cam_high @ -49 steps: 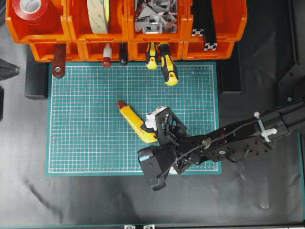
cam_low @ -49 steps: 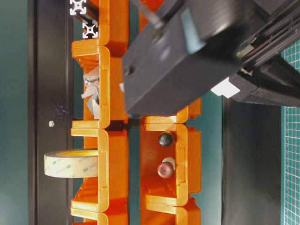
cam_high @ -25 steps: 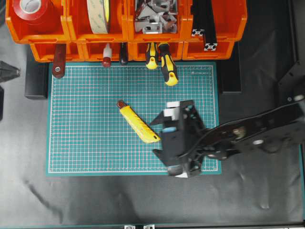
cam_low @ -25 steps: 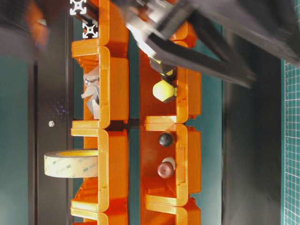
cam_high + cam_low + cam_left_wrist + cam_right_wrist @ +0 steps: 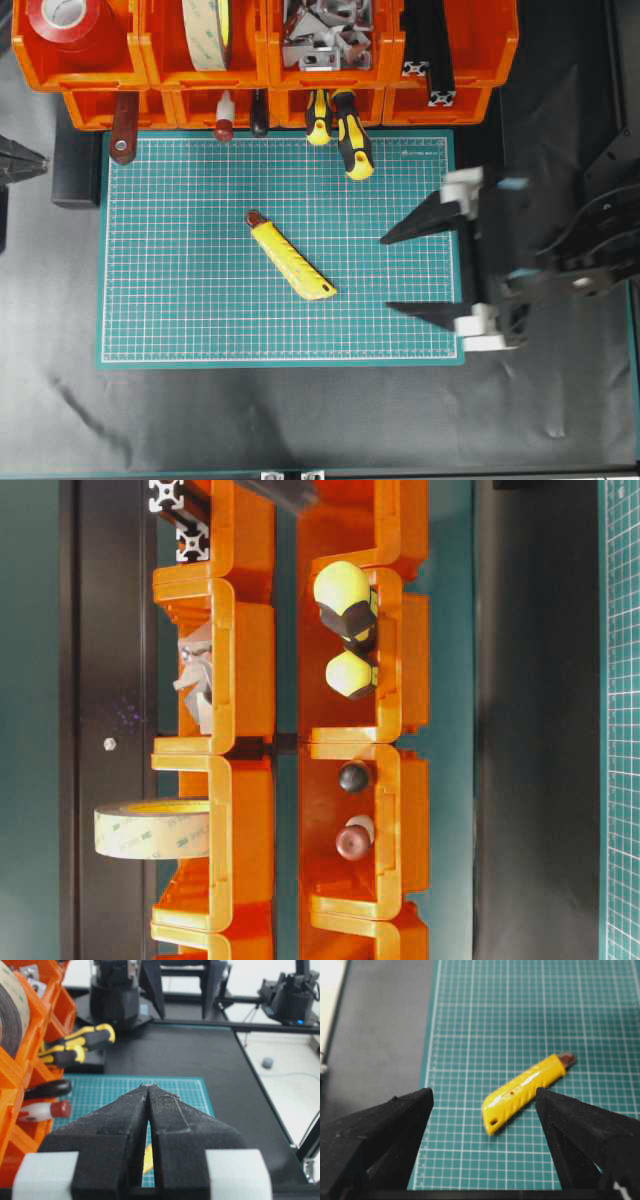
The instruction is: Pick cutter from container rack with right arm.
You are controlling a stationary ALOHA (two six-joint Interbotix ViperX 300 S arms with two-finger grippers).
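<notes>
The yellow cutter (image 5: 290, 258) lies flat and diagonal on the green mat (image 5: 180, 310), with its dark reddish end cap toward the upper left. It is outside the orange container rack (image 5: 268, 62), which runs along the top edge. My right gripper (image 5: 387, 273) hovers to the right of the cutter and points left at it, open and empty. In the right wrist view the cutter (image 5: 525, 1091) lies ahead between the spread fingers of my right gripper (image 5: 484, 1095), touching neither. My left gripper (image 5: 150, 1086) is shut and empty, far left of the mat.
Two yellow-and-black screwdrivers (image 5: 350, 135) stick out of a lower bin onto the mat. Other handles (image 5: 224, 125) hang from the neighbouring bins. The upper bins hold a red tape roll (image 5: 65, 22), a beige tape roll (image 5: 205, 30), metal brackets (image 5: 320, 35) and aluminium profiles (image 5: 430, 55).
My right arm has drawn back to the right, away from the cutter's lower end, and now points left with its fingers wide. The cutter has stayed where it was on the mat.
</notes>
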